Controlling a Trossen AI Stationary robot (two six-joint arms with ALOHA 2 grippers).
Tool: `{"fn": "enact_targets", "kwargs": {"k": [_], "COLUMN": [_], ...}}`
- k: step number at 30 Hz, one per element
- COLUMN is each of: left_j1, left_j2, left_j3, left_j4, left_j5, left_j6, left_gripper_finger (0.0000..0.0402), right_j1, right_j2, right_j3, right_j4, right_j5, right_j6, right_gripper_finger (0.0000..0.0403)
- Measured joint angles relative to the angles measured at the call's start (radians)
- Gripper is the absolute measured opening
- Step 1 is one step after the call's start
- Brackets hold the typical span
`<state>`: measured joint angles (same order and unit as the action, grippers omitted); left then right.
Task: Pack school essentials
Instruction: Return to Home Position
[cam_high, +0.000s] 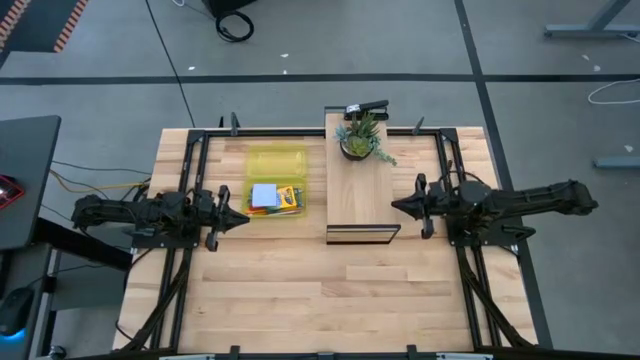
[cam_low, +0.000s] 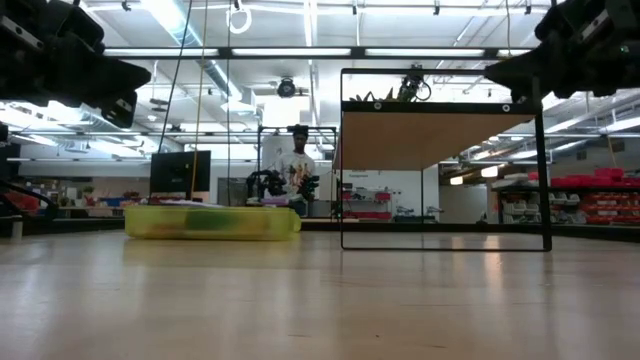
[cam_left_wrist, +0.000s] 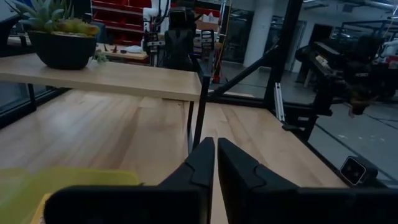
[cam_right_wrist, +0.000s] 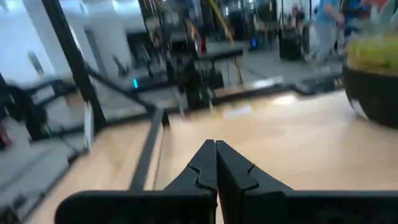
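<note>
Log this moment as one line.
left pincer shut, empty | right pincer shut, empty | yellow box holds crayon box, notepad

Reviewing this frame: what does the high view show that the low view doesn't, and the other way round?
Only the high view: what lies inside the yellow box, among it a crayon box and a blue notepad, and both arms along their whole length. Only the low view: a person in the room behind the table, while the box's wall hides its contents. Both: the box, the raised board, and the left gripper and right gripper, held above the table and holding nothing.
</note>
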<state>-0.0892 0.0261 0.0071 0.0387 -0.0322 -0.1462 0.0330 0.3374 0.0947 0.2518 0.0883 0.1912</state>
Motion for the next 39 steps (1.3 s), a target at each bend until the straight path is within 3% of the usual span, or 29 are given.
{"fn": "enact_targets", "kwargs": {"k": [3, 6, 16, 25, 34, 39], "left_j1": [0.0, 0.0, 0.0, 0.0, 0.0, 0.0], "left_j2": [0.0, 0.0, 0.0, 0.0, 0.0, 0.0], "left_j3": [0.0, 0.0, 0.0, 0.0, 0.0, 0.0], "left_j4": [0.0, -0.001, 0.0, 0.015, 0.016, 0.015], "left_j5": [0.0, 0.0, 0.0, 0.0, 0.0, 0.0], "left_j6": [-0.011, -0.027, 0.044, 0.07, 0.06, 0.084], "left_gripper_finger": [0.0033, 0.0036, 0.0024, 0.0037, 0.0023, 0.0029], "right_j1": [0.0, 0.006, 0.01, 0.011, 0.011, 0.011], "right_j2": [-0.006, -0.045, -0.338, -0.337, -0.337, -0.337], "right_j3": [0.062, 0.091, 0.09, 0.079, 0.077, -0.023], "right_j4": [-0.173, -0.226, -0.425, -0.433, -0.388, -0.178], "right_j5": [-0.003, -0.03, 0.005, -0.033, -0.008, 0.001], "right_j6": [-0.019, -0.034, -0.006, -0.022, -0.071, -0.058], "right_gripper_finger": [0.0007, 0.0007, 0.0005, 0.0004, 0.0004, 0.0004]}}
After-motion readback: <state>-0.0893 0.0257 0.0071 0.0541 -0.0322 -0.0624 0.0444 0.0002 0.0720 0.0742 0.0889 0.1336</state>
